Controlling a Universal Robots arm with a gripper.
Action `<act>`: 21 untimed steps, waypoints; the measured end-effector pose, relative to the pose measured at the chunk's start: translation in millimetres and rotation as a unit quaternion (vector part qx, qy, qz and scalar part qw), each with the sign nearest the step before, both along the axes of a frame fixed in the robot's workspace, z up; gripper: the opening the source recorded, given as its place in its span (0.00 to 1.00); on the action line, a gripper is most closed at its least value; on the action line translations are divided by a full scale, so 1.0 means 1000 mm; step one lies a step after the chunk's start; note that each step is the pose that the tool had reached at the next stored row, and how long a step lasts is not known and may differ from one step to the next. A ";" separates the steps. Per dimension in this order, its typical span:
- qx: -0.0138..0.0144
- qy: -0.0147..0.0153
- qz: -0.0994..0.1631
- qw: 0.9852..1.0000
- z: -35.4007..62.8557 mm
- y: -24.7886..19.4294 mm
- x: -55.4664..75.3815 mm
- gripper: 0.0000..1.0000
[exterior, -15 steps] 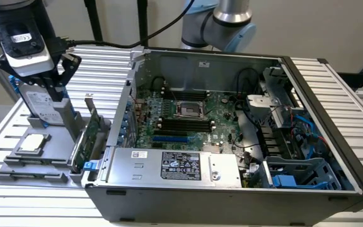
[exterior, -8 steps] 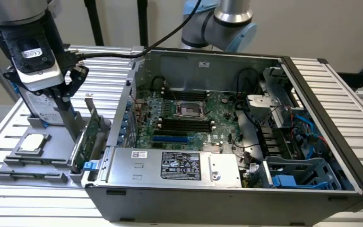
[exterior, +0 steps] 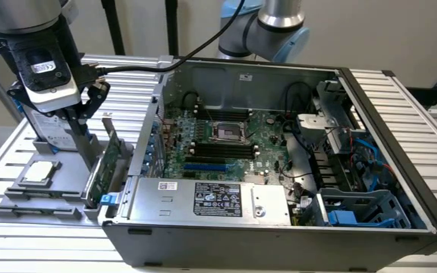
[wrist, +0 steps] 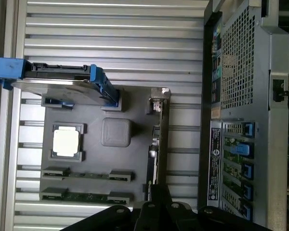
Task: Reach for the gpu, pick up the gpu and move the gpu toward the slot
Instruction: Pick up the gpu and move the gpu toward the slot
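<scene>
Gpu (exterior: 106, 165) stands on edge in the grey holder (exterior: 29, 211), just beside the computer case (exterior: 279, 244). Gripper (exterior: 88, 162) is alongside its upper edge; claw is shut and empty. Recommend centring squarely over the card edge, clear of the bracket.

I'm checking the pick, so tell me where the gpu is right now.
The gpu stands on edge in the grey holder at the exterior view's left, between the computer case and the square chip, with the end effector right beside it.

Open computer case (exterior: 241, 242); hard drive (wrist: 58, 87), silver chip (wrist: 66, 142) on grey tray (wrist: 135, 159).
</scene>
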State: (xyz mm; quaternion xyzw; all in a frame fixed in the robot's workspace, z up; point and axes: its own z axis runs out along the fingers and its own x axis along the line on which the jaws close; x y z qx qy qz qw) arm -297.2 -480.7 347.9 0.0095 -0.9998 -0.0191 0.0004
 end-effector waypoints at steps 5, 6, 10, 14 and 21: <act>0.000 0.000 0.000 1.000 0.0000 0.0000 0.000 0.11; 0.000 0.000 0.000 1.000 0.0000 0.0000 0.000 0.11; 0.000 0.000 0.000 1.000 0.0000 0.0000 0.000 0.11; 0.000 -0.001 0.026 1.000 -0.0001 0.0001 0.000 0.11; 0.000 -0.001 0.046 0.999 -0.0014 0.0002 0.000 0.11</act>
